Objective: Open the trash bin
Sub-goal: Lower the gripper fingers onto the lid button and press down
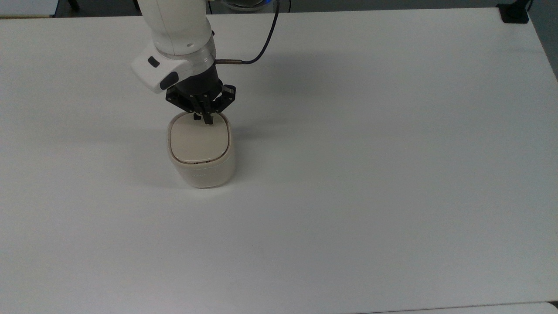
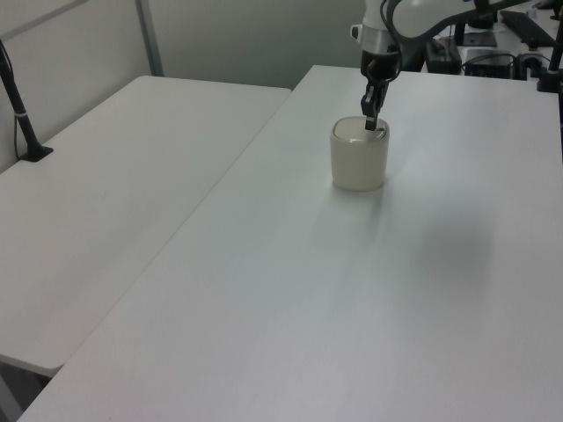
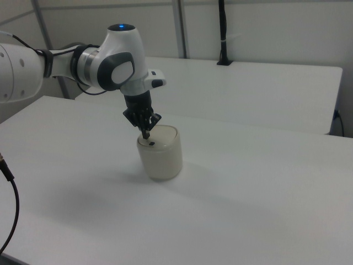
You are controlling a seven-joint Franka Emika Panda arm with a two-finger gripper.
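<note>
We have the gripper (image 1: pixel 208 121), fingers pressed together, poised just above the lid of the trash bin (image 1: pixel 200 150), which stands closed on the white table (image 1: pixel 370 152). We judge this the button-pressing step: next we must push straight down onto the black button (image 3: pixel 151 144).

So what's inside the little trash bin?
That is hidden: the trash bin has its flat lid down. On top there is a small black button, with the gripper right above it.
</note>
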